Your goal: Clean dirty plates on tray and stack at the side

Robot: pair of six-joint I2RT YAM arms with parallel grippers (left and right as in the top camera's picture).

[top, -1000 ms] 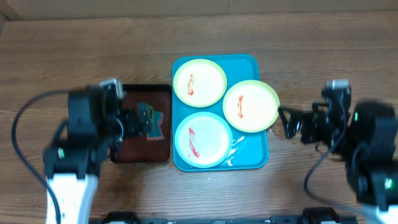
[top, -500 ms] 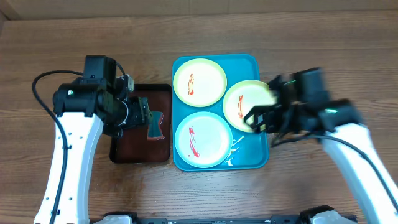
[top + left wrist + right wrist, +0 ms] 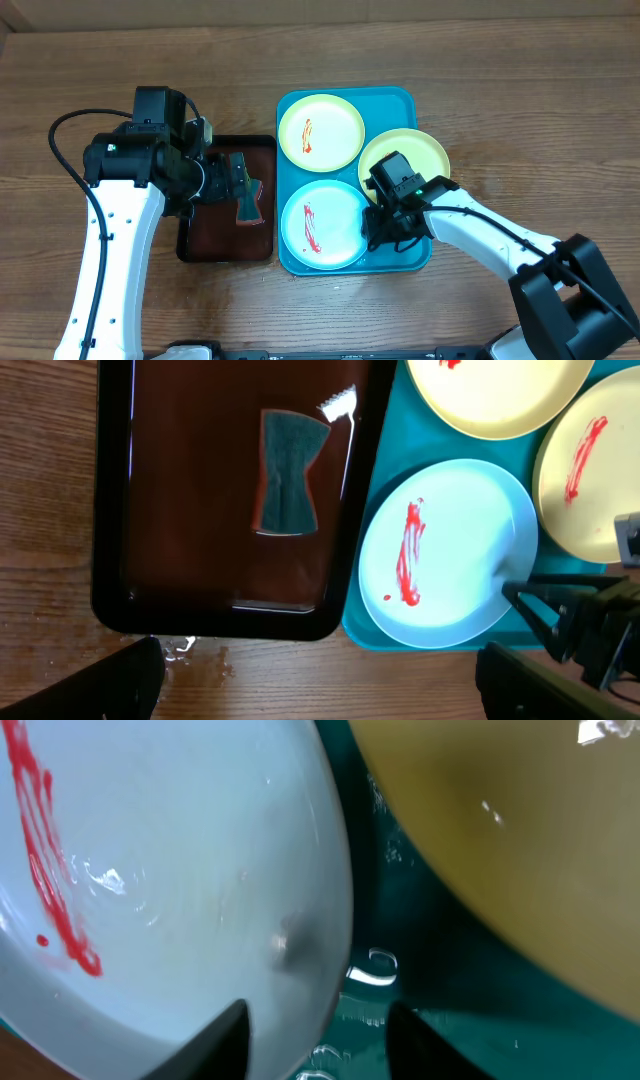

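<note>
Three plates lie on the turquoise tray (image 3: 402,100). Two are yellow-green rimmed, one at the back (image 3: 321,131) and one on the right (image 3: 418,152), partly under my right arm. The light-blue plate (image 3: 320,225) at the front carries a red smear. My right gripper (image 3: 378,230) sits low at this plate's right edge. In the right wrist view its gripper (image 3: 320,1045) straddles the light-blue plate's (image 3: 180,870) rim, one finger over the plate, the other over the wet tray (image 3: 400,930), with a gap showing. My left gripper (image 3: 320,690) hangs wide open and holds nothing.
A dark red-brown tray (image 3: 200,235) with a black rim lies left of the turquoise one, with a teal sponge (image 3: 247,204) on it. My left gripper (image 3: 228,185) hovers over it. Water drops lie on the wood by that tray's front edge (image 3: 185,650).
My right arm has swung in from the right of the tray to the light-blue plate's edge, its jaws narrowing. The left arm stayed over the dark tray.
</note>
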